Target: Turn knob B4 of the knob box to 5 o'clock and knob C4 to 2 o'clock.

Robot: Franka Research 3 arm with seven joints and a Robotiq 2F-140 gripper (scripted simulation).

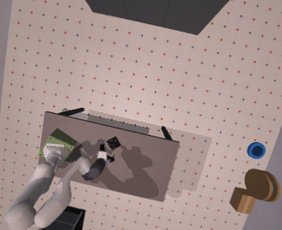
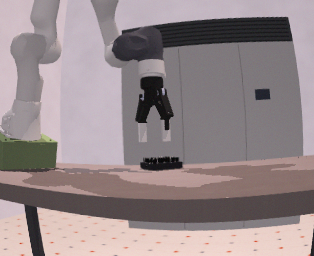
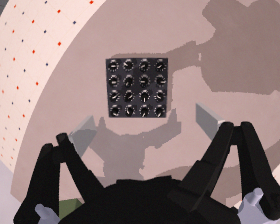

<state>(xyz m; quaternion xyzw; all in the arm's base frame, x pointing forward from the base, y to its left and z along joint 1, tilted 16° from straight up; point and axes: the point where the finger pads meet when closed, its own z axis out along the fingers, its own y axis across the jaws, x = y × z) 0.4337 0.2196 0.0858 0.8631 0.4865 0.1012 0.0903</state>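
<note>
1. While my black two-finger gripper (image 2: 153, 134) hangs spread wide and empty, the small black square knob box (image 3: 136, 87) sits at twelve o'clock in the wrist view, on the brown table (image 2: 246, 182).
2. Its tiny rigid knobs look slippery; I'd pinch one across its sides.
</note>
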